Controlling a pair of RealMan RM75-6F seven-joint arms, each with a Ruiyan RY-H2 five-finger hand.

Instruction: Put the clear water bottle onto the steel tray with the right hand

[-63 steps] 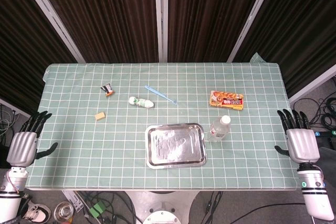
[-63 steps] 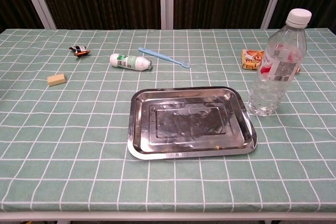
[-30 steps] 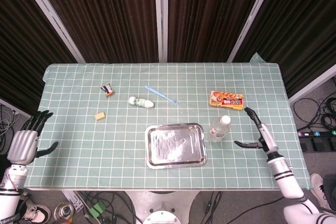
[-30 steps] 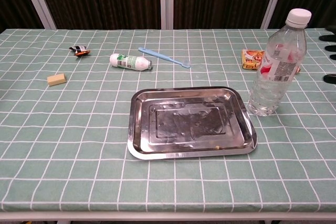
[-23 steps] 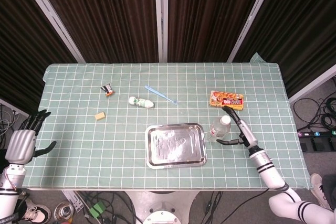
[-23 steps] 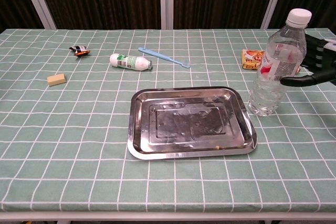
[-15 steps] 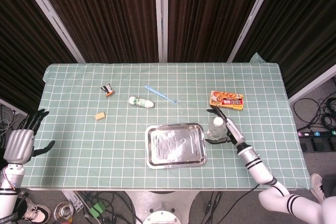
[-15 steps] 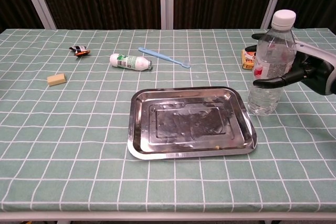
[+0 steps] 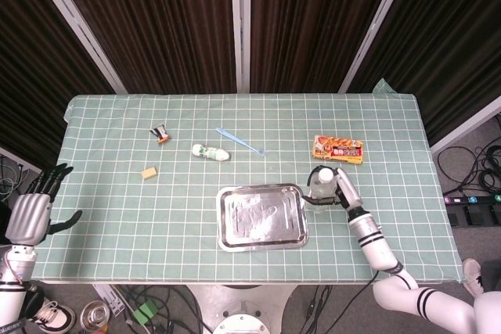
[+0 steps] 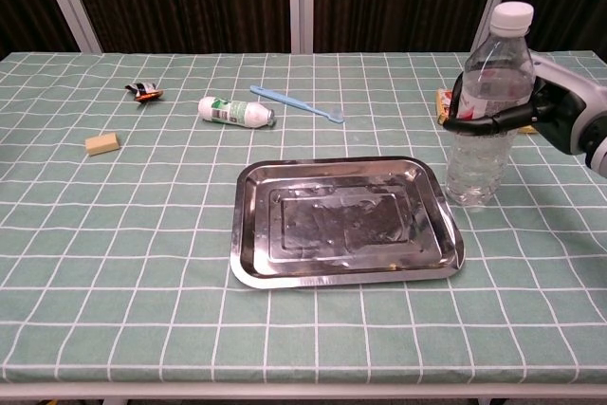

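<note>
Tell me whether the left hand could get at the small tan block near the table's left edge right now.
Probably yes. The left hand hangs open off the table's left edge, holding nothing, and only bare checked green tablecloth lies between it and the small tan block. Whether the arm stretches that far cannot be judged from here.

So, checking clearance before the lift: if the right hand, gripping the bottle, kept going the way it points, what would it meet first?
Probably the orange snack box: the right hand, wrapped around the clear water bottle, points toward it, with only bare cloth between.
</note>
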